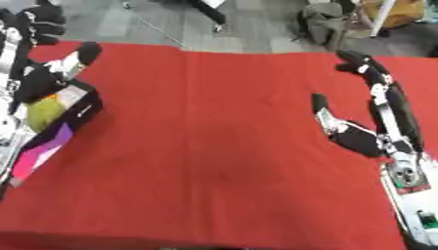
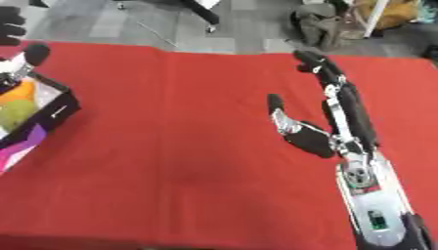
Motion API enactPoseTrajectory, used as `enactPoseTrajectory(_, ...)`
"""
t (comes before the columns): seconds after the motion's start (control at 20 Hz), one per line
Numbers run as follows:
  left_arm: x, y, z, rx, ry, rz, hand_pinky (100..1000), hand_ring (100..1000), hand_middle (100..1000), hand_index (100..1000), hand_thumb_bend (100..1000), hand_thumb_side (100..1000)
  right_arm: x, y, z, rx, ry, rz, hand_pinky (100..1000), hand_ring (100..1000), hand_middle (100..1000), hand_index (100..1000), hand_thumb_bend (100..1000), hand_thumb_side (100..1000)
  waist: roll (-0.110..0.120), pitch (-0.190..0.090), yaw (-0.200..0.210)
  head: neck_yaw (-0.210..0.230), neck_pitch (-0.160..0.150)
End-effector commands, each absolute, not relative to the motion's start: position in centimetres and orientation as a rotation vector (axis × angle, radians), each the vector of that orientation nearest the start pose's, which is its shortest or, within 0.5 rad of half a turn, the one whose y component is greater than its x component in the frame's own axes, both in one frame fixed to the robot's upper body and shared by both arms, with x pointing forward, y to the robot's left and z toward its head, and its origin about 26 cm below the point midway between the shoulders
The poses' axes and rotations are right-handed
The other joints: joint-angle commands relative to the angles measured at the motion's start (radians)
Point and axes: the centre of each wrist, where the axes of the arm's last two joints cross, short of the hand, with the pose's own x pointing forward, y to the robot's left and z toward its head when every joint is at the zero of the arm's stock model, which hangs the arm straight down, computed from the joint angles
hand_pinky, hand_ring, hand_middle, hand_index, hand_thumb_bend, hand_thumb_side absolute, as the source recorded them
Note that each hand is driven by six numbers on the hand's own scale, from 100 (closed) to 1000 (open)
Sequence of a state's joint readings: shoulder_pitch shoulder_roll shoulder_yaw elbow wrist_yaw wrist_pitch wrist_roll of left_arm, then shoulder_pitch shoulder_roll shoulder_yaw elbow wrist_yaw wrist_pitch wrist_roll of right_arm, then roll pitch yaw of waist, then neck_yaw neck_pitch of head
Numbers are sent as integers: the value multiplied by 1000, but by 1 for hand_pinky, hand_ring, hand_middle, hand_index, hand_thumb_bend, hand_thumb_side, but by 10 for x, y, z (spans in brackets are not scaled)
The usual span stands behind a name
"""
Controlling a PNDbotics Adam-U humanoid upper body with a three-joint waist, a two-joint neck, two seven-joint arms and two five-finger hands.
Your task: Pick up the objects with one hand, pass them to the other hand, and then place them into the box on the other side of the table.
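A black box [image 1: 83, 109] with a pink and purple side stands at the table's left edge. Inside it lie a yellow-green object [image 2: 15, 116] and an orange one [image 2: 20, 92]. My left hand [image 1: 38, 80] hovers over the box's far end with its fingers spread and nothing visible in them; part of it is cut off by the picture's edge. At the right, my right hand [image 2: 310, 139] hovers well above the red cloth, open, with the fingers [image 2: 329, 73] stretched away from me and the thumb pointing left. It holds nothing.
A red cloth [image 1: 214, 127] covers the whole table. Beyond the far edge is grey floor with chair legs [image 1: 209, 14] and a grey bag [image 1: 325, 24]. My right forearm [image 2: 372, 195] runs along the table's right side.
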State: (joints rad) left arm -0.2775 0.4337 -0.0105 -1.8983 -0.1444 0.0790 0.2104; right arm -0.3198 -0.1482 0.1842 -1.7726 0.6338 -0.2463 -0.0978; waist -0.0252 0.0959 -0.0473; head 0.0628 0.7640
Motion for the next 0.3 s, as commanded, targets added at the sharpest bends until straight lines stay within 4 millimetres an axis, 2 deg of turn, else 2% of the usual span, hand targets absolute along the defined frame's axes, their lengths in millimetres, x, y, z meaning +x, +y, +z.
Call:
enactPoseTrajectory(0.05,315,267,180,404,-2176,-274,750,716,692,811,768,682,324,-176,137,-423,-2374,787,862,820,877,912,228,549,5,-15,-5,-19,6)
enactPoseTrajectory(0.3,321,249,158,259,-2133,-290,749,711,686,809,762,681,319,-150,145,-256,-2448,911,872,859,903,916,249,536,4,-6,-5,-20,6)
